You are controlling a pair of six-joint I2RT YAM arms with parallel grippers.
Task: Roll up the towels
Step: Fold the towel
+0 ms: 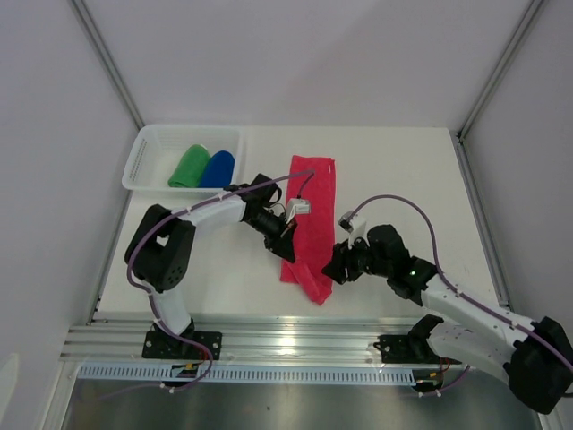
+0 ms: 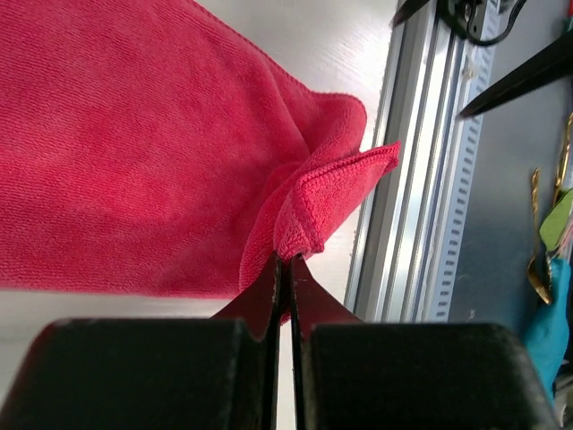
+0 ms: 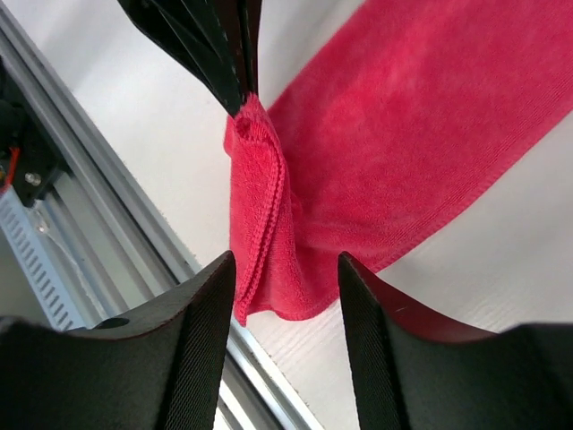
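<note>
Inside the left tool (image 2: 286, 262) sits a pink-red towel (image 2: 134, 134) corner (pinched tight). The right tool (image 3: 285, 269) gapes beside it, empty.

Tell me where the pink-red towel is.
Top view: the pink-red towel lies mid-table, right of the basket, its near end pinched by the left gripper.

A white mesh basket (image 1: 140, 161) is sitting at the white bench's (image 1: 394, 175) far-left corner; an aluminium rail (image 1: 295, 337) is running along its near edge.

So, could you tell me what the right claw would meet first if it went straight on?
Probably the pink-red towel: its bunched end lies ahead of the open right claw, pinched by the left claw.
</note>
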